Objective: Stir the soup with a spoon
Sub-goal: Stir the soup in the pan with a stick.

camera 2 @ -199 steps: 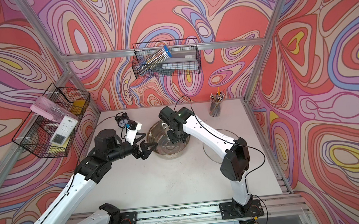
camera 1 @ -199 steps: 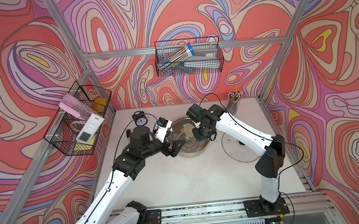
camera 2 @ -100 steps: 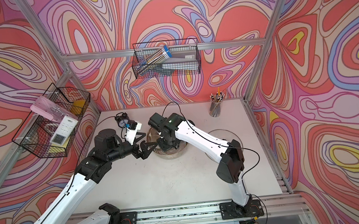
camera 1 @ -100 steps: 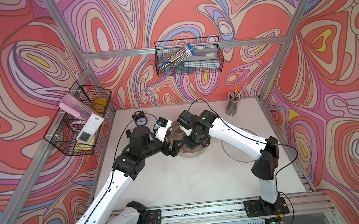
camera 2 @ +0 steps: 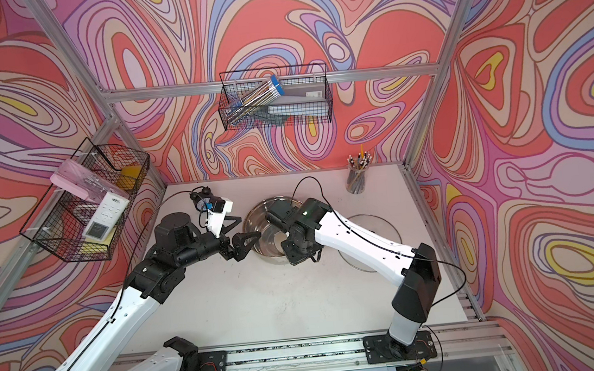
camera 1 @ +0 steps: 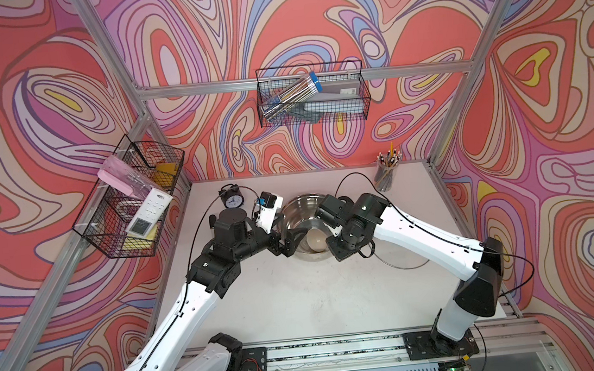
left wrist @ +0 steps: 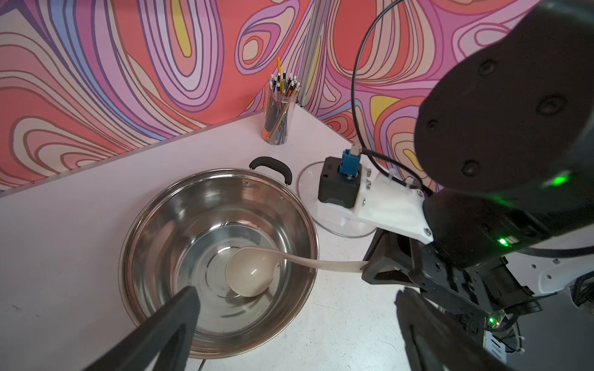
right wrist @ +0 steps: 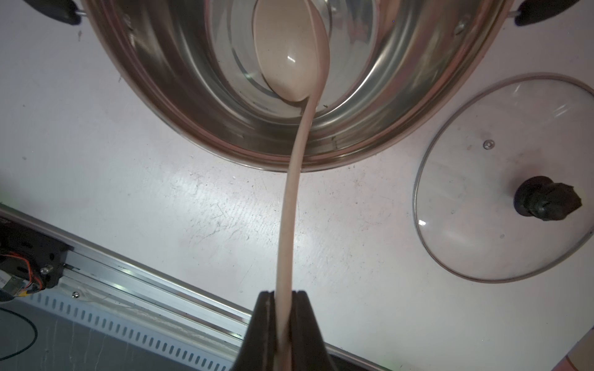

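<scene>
Spoon: bowl low inside the steel pot, handle crossing the rim.
Right gripper: pinched on the handle's end.
Left gripper: spread, empty, beside the pot.
Stir: slow circles, bowl kept low, pot undisturbed.

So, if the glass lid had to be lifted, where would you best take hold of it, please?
By the black knob at the middle of the lid, probably from straight above: the lid lies flat on the table, its thin rim flush, so the upright knob is the only part jaws could close around.
</scene>
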Motion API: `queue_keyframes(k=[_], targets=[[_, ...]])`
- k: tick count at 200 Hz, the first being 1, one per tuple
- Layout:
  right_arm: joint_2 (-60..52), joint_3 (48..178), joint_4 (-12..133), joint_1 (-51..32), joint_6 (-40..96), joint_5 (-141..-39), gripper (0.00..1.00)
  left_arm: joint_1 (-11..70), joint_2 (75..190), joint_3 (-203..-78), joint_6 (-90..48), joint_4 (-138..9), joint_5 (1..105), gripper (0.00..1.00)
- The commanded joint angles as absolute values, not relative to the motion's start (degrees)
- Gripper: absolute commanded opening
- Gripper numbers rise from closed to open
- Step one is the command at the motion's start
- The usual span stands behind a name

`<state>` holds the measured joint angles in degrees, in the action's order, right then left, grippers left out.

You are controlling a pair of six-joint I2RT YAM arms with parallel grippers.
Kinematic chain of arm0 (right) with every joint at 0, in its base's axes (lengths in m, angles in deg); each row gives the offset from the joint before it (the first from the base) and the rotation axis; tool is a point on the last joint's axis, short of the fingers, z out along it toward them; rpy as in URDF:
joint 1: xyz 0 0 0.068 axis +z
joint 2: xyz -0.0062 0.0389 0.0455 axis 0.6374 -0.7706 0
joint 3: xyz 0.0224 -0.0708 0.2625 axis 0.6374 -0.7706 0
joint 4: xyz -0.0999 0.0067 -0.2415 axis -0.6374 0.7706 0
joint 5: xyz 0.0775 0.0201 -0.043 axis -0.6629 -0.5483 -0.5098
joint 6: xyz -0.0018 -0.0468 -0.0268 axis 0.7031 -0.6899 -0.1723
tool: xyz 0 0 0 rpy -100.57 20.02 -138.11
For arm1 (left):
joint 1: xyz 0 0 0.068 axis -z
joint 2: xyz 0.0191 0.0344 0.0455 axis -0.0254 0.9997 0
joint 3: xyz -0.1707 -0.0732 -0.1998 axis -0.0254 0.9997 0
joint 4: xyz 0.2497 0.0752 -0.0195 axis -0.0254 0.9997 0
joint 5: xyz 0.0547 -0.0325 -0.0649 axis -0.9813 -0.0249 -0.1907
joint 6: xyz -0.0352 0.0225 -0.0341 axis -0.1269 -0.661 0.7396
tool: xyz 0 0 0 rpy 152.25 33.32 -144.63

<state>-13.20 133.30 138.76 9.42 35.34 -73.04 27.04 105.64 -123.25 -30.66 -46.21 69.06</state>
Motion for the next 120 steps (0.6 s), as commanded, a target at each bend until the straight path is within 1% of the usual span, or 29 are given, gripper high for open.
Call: queue_keyframes(k=[1, 53, 67, 120], targets=[[-12.86, 134.18, 138.33, 7.25, 36.85, -68.79, 0.00, 27.38, 106.40, -124.00, -29.73, -48.66, 69.71, 0.99], [-17.26, 140.90, 137.63, 2.86, 33.42, -67.98, 0.00, 27.39, 106.76, -124.08, -29.79, -49.02, 69.55, 0.99], [-20.89, 143.49, 137.28, 2.72, 32.41, -68.63, 0.00, 27.43, 106.76, -124.09, -29.71, -48.95, 69.58, 0.99], [-27.79, 152.53, 135.43, 3.56, 30.63, -76.92, 0.00, 27.43, 106.43, -123.58, -29.27, -48.76, 69.44, 0.99]])
